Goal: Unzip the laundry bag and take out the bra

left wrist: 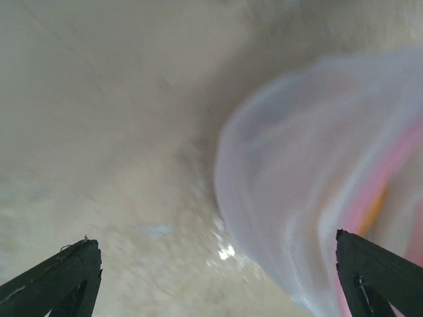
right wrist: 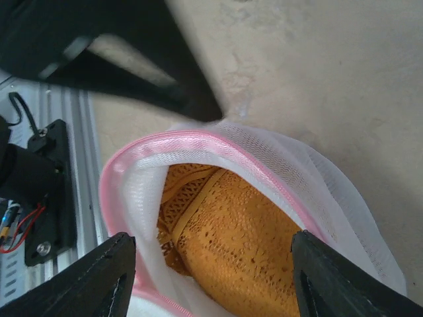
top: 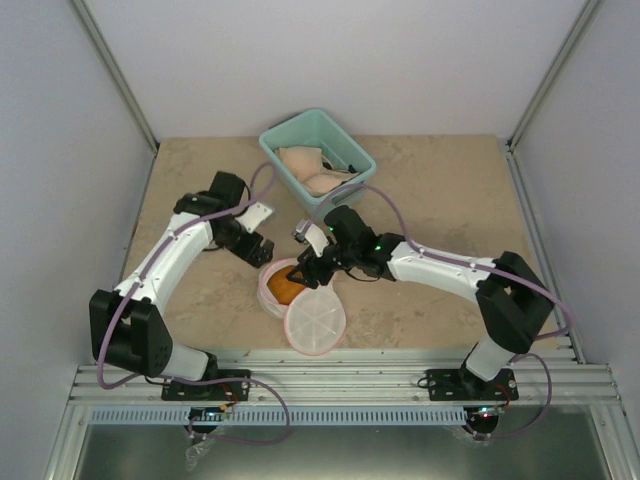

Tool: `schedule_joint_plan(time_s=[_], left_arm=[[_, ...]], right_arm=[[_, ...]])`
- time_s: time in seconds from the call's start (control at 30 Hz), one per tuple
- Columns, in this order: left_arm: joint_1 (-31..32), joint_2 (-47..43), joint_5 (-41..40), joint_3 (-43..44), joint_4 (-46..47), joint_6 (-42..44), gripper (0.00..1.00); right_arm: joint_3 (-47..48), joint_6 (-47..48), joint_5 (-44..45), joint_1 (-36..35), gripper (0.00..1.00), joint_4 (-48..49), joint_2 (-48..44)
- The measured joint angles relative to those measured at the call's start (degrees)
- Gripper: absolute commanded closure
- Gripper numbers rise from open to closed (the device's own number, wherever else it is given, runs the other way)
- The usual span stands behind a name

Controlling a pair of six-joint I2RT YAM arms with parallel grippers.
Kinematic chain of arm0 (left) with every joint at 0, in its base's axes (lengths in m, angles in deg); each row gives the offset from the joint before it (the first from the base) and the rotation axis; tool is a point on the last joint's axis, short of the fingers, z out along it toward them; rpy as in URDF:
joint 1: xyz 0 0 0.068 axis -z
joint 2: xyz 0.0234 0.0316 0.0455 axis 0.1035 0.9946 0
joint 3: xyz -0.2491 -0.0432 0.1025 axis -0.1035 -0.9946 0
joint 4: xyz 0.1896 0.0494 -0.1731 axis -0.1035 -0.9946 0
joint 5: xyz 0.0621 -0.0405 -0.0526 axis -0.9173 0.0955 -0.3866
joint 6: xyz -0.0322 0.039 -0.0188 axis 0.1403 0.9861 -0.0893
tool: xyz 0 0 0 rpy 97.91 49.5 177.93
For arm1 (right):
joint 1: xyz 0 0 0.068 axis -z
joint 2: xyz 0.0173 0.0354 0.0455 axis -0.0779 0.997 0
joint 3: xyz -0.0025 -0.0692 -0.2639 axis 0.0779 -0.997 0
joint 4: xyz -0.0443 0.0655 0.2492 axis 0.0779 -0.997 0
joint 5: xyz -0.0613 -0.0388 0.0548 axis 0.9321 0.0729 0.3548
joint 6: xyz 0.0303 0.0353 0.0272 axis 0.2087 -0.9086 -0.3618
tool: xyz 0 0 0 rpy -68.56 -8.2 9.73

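The round white mesh laundry bag [top: 301, 303] with the pink zipper band lies on the beige counter [top: 450, 190]. It is near the teal plastic bin [top: 283, 135], on the side of the bin toward my bases. The bag is unzipped and folded open, and the orange lace bra [right wrist: 231, 231] lies inside. My right tool [right wrist: 211, 238] hangs over the bra with its fingers apart. My left tool [left wrist: 215, 238] is just beside the bag, also with fingers apart, holding nothing.

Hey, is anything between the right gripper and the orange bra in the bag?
Nothing visible. The laundry bag is unzipped and gaping, and the open right gripper hangs directly over the bare bra.
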Motion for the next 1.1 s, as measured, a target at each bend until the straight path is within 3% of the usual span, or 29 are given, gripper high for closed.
schedule_joint_plan(time_s=[0.13, 0.4, 0.47, 0.6, 0.67, 0.8, 0.87, 0.93, 1.03, 1.1], left_arm=[[0.0, -1.0, 3.1, -6.1, -1.2, 2.1, 0.06], [0.0, -1.0, 7.7, -8.9, -0.4, 3.4, 0.10], [0.0, -1.1, 8.3, -8.9, 0.0, 3.6, 0.16], [0.1, -1.0, 8.6, -8.9, 0.3, 3.5, 0.42], [0.1, -0.3, 8.9, -8.9, 0.4, 3.7, 0.45], [0.5, 1.6, 8.9, -9.1, 0.5, 3.8, 0.41], [1.3, 2.1, 8.7, -9.2, 0.6, 3.7, 0.42], [2.6, 2.2, 8.4, -9.3, 0.9, 3.5, 0.50], [3.7, 2.5, 7.9, -9.4, 1.4, 3.3, 0.71], [3.8, 2.6, 7.6, -9.5, 1.7, 3.0, 0.87]], right_arm=[[2.3, -0.9, 1.5, -1.4, 0.37, -0.1, 4.5], [5.2, -1.0, 6.2, -4.7, 0.36, -2.6, 9.5], [5.2, -1.0, 7.6, -5.0, 0.33, -3.3, 10.0], [6.2, -0.8, 11.0, -5.4, 0.28, -4.9, 11.9], [7.2, -0.4, 12.5, -5.6, 0.27, -5.4, 13.2], [8.6, 0.5, 15.2, -6.3, 0.27, -6.1, 15.2], [8.8, 0.7, 16.3, -6.5, 0.39, -6.3, 15.6], [8.9, 1.1, 17.1, -6.7, 0.64, -6.4, 16.0], [8.9, 1.5, 18.8, -6.7, 0.98, -6.5, 16.7], [8.6, 1.3, 19.6, -6.7, 1.00, -6.4, 16.8]])
